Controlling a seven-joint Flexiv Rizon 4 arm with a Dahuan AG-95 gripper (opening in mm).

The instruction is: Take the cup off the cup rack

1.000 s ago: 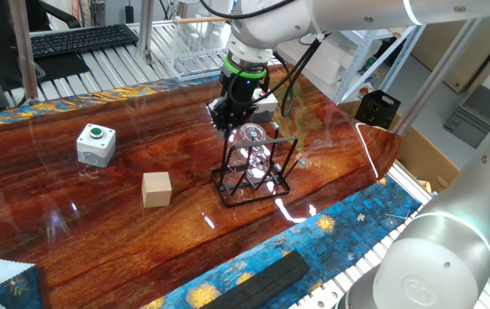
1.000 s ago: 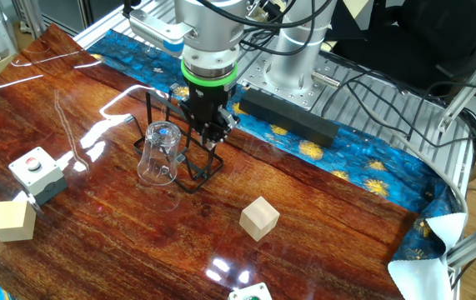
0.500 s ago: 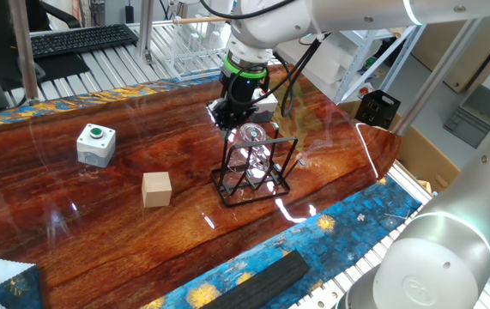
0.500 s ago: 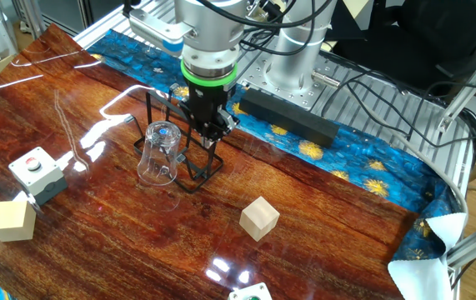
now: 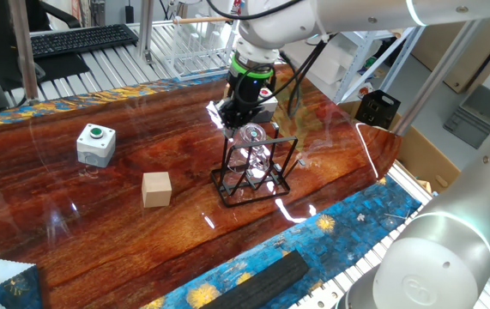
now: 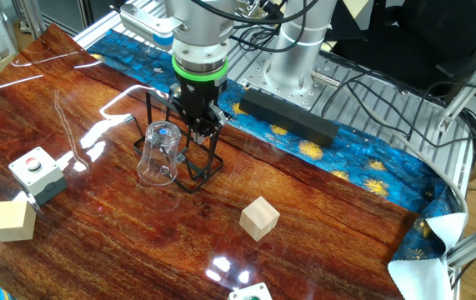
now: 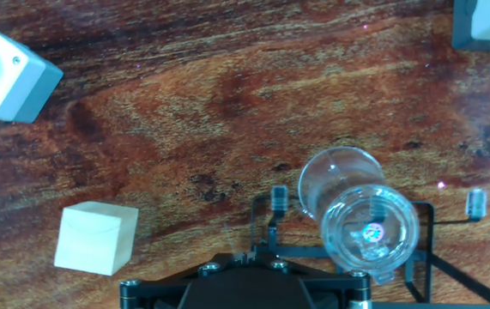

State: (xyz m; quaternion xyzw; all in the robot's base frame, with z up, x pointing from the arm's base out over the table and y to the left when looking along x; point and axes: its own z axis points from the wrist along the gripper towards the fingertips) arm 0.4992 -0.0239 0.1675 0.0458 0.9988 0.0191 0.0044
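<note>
The clear cup [image 5: 251, 137] hangs upside down on the black wire cup rack [image 5: 227, 190] in the middle of the wooden table. It also shows in the other fixed view [image 6: 158, 150] and in the hand view [image 7: 360, 219], where the rack's pegs [image 7: 277, 199] stand beside it. My gripper [image 5: 232, 120] hovers just above and behind the rack, beside the cup's top, not touching the cup. In the other fixed view my gripper [image 6: 194, 129] is to the right of the cup. In the hand view my gripper [image 7: 232, 255] has its tips together with nothing between them.
A tan wooden cube [image 5: 156, 189] and a grey box with a green button [image 5: 96, 143] lie left of the rack. A red-button box [image 6: 37, 171] and a second cube [image 6: 12, 221] sit near the other edge. A large white wire rack [image 5: 184, 43] stands behind.
My gripper has shifted a little sideways next to the cup. The cup and rack have not moved.
</note>
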